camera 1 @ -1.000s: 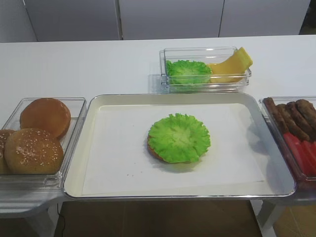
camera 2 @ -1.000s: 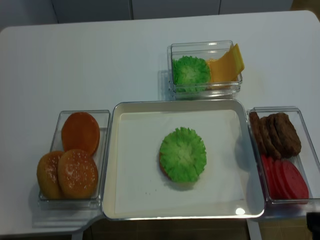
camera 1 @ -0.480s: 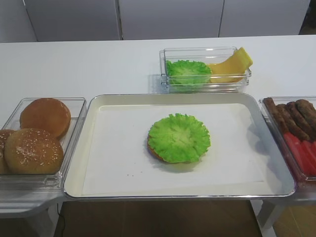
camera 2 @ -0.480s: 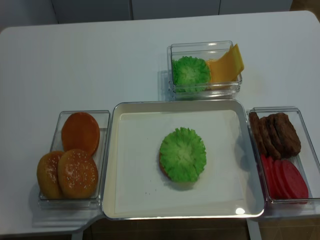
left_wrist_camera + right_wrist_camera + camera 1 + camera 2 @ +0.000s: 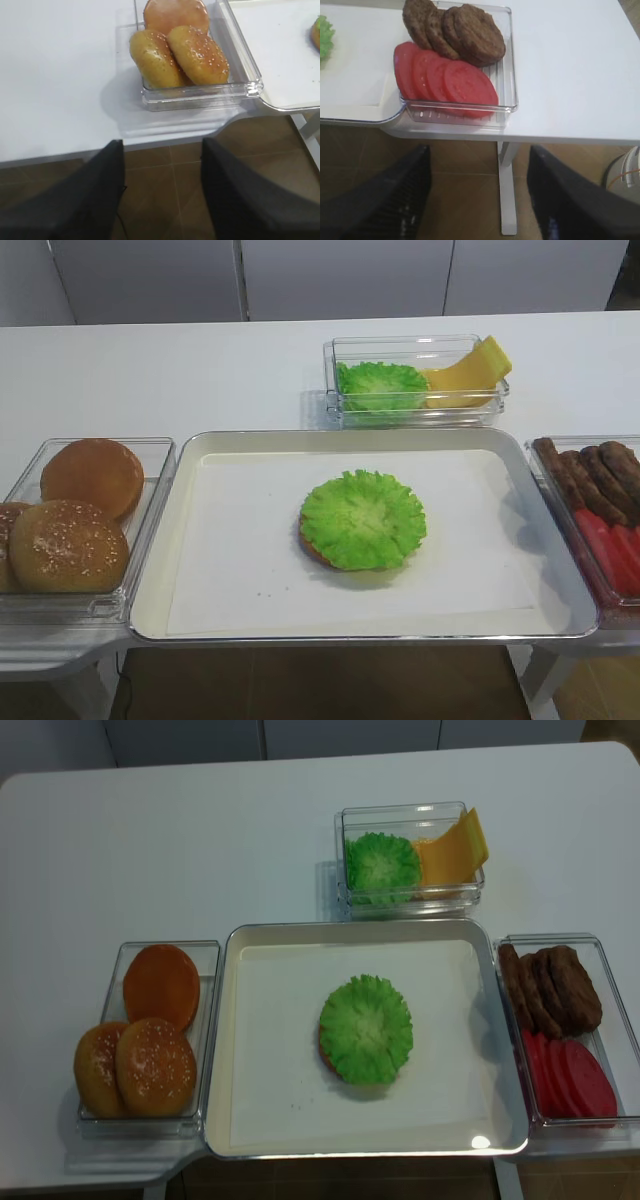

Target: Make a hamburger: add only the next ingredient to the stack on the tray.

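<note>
Now lettuce leaf (image 5: 362,518) atop bun bottom (image 5: 313,546), mid-tray (image 5: 330,440).

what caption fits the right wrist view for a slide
Open right gripper just past the table edge, looking down at a clear container of tomato slices and brown patties.

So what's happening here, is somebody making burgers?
Yes, a two-armed robot is building one. On the tray a lettuce leaf lies on a bun bottom. Nothing is being handled: the left gripper and right gripper hang open and empty off the table's front edge. Around the tray stand containers of buns, patties, tomato slices, spare lettuce and cheese.
</note>
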`<control>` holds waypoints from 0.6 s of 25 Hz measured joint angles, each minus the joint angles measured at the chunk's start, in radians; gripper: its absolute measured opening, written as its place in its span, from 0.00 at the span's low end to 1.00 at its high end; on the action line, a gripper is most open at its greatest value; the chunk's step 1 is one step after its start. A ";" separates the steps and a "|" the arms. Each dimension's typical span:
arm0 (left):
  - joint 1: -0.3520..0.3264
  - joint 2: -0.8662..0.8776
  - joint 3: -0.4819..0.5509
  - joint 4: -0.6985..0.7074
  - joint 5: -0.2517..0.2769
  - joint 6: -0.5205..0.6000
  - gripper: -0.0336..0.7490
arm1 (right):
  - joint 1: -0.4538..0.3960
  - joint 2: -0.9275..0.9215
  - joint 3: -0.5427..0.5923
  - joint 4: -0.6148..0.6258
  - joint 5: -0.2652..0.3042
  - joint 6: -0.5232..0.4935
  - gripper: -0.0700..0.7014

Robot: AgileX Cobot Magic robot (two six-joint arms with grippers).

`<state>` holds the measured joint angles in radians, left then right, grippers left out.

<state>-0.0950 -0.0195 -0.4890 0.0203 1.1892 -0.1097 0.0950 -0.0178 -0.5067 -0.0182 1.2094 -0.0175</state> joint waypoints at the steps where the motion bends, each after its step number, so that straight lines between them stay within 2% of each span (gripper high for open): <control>1: 0.000 0.000 0.000 0.000 0.000 0.000 0.52 | 0.000 0.000 0.007 -0.002 -0.015 -0.005 0.69; 6: 0.000 0.000 0.000 0.000 0.000 0.000 0.52 | 0.000 0.000 0.031 -0.002 -0.053 -0.007 0.69; 15: 0.000 0.000 0.000 0.000 0.000 0.000 0.52 | 0.000 0.000 0.031 -0.002 -0.053 -0.007 0.69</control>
<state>-0.0950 -0.0195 -0.4890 0.0203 1.1892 -0.1097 0.0950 -0.0178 -0.4754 -0.0202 1.1559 -0.0242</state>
